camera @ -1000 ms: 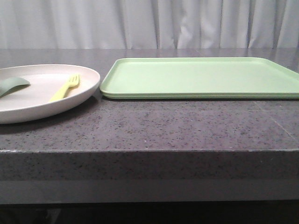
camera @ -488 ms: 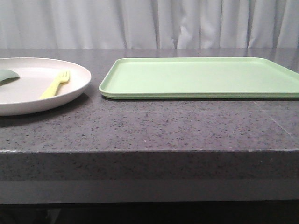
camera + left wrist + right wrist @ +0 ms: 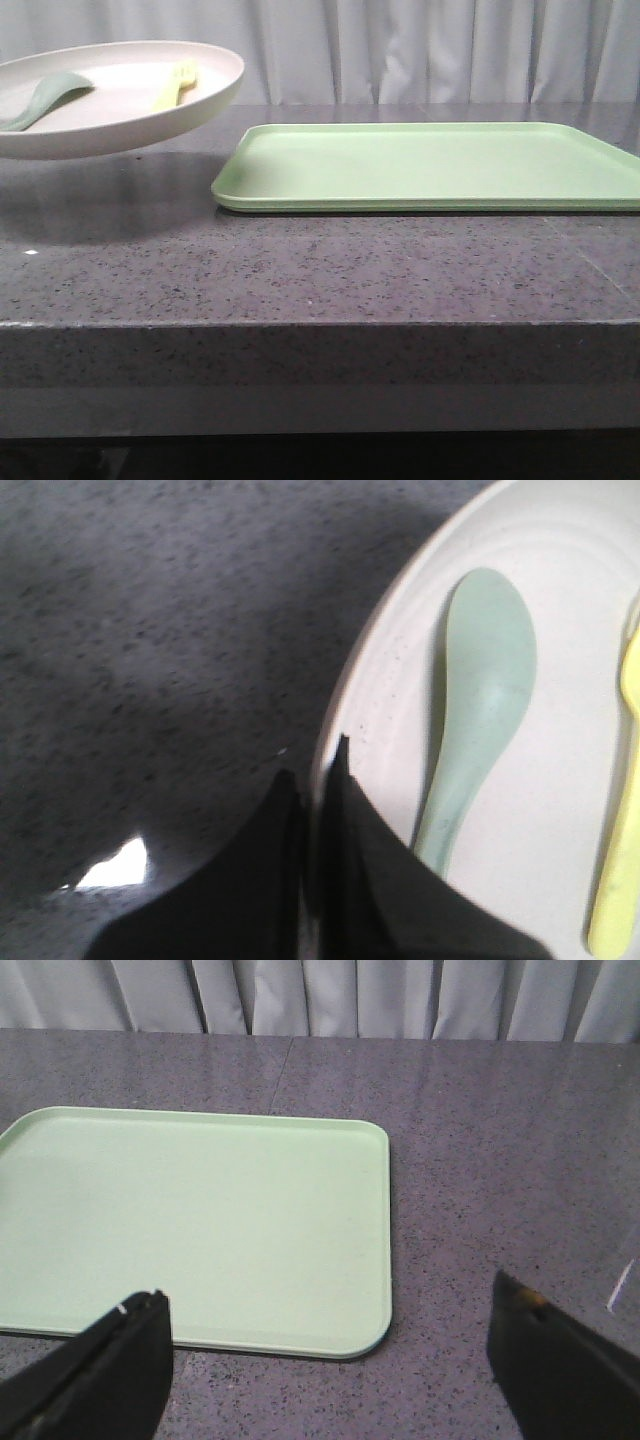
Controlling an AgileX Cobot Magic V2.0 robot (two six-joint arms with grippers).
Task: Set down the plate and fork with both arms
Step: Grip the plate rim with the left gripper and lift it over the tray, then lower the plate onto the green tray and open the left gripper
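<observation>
The pale cream plate hangs in the air at the left of the front view, above the table and tilted a little. The pale-yellow fork lies in it, beside a grey-green spoon-like piece. In the left wrist view my left gripper is shut on the plate's rim, one finger above it and one below; the fork lies past the spoon piece. My right gripper is open and holds nothing, over the near corner of the light-green tray.
The rectangular light-green tray lies flat on the dark speckled table, right of the plate. White curtains close the back. Neither arm shows in the front view.
The plate, which rested on the table at the left, has risen off it with the fork and spoon piece inside, and now hangs higher and slightly to the right.
</observation>
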